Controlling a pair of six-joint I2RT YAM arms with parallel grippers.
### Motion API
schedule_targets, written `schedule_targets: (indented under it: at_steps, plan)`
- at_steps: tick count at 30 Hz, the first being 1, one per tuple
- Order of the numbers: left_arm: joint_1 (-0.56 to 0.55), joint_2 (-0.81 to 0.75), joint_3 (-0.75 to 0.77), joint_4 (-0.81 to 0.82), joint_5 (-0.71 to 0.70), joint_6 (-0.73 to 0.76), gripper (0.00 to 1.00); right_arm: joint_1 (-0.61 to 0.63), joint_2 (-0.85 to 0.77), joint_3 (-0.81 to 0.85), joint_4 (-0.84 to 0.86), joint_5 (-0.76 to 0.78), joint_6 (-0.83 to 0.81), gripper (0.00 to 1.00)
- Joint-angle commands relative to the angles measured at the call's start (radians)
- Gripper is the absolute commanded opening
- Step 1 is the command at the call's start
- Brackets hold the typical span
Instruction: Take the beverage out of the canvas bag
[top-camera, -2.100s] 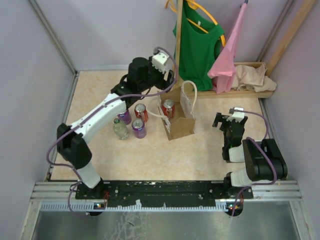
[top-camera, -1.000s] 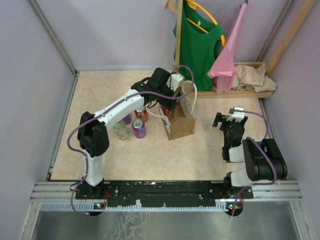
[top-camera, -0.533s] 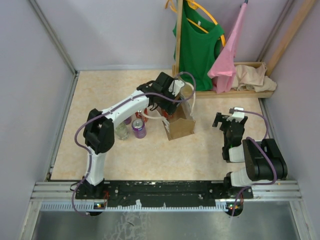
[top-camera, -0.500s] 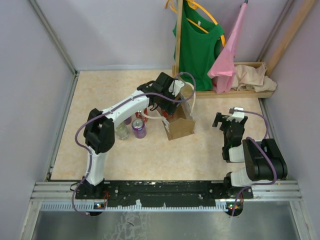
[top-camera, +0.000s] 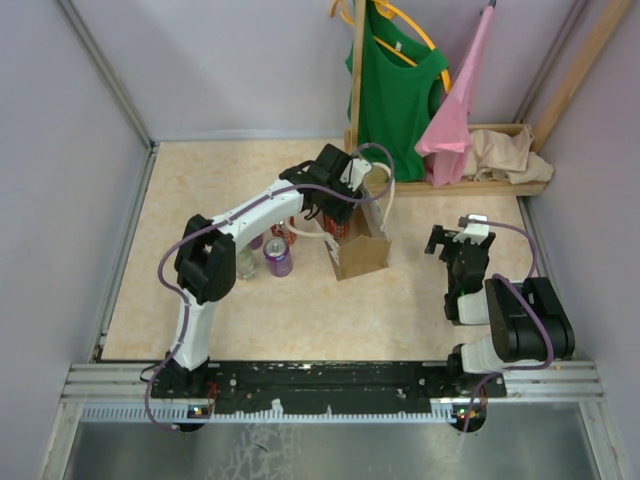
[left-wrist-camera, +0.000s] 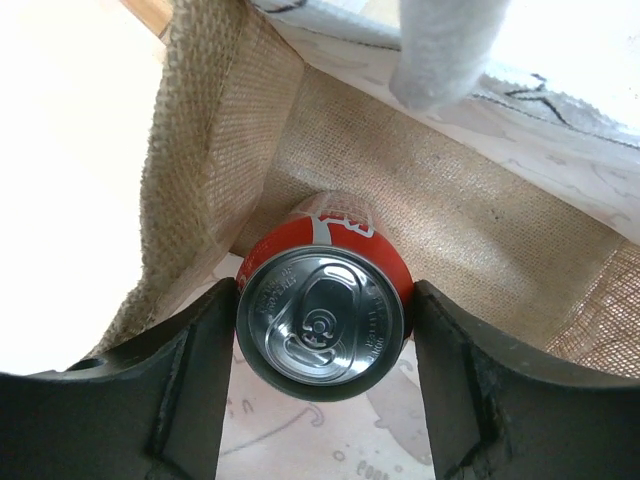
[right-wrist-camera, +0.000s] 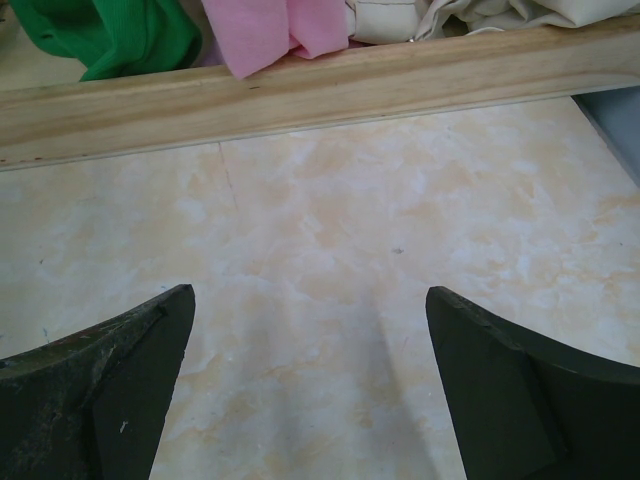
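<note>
The left gripper (left-wrist-camera: 325, 305) reaches down into the canvas bag (left-wrist-camera: 420, 200), its fingers closed against both sides of the upright red beverage can (left-wrist-camera: 320, 330) that stands on the bag's floor. Well apart, the right gripper (right-wrist-camera: 310, 335) hangs wide open over the marbled surface (right-wrist-camera: 330, 230).

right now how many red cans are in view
2: one red can inside the canvas bag; another outside, left of it, partly under the left arm. More may be hidden.
</note>
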Motion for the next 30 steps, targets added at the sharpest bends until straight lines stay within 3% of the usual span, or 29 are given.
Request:
schedule_targets:
  at_steps: [1, 9, 14, 21, 30]
  plan:
    - [-0.005, 0.041, 0.021, -0.02, 0.002, -0.007, 0.6, -0.002, -0.001, 0.021, 0.05, 0.002, 0.001, 0.99]
    - [-0.005, 0.061, 0.02, -0.034, -0.001, -0.007, 0.41, -0.002, -0.001, 0.022, 0.05, 0.002, 0.001, 0.99]
    - [-0.005, 0.058, 0.025, -0.035, -0.011, -0.008, 0.0, -0.002, -0.001, 0.022, 0.05, 0.002, 0.001, 0.99]
    - [-0.004, -0.046, 0.055, 0.036, 0.0, 0.044, 0.0, -0.002, -0.001, 0.022, 0.05, 0.002, 0.001, 0.99]
    - [-0.006, -0.102, 0.315, -0.088, 0.071, 0.115, 0.0, -0.002, -0.001, 0.022, 0.05, 0.002, 0.001, 0.99]
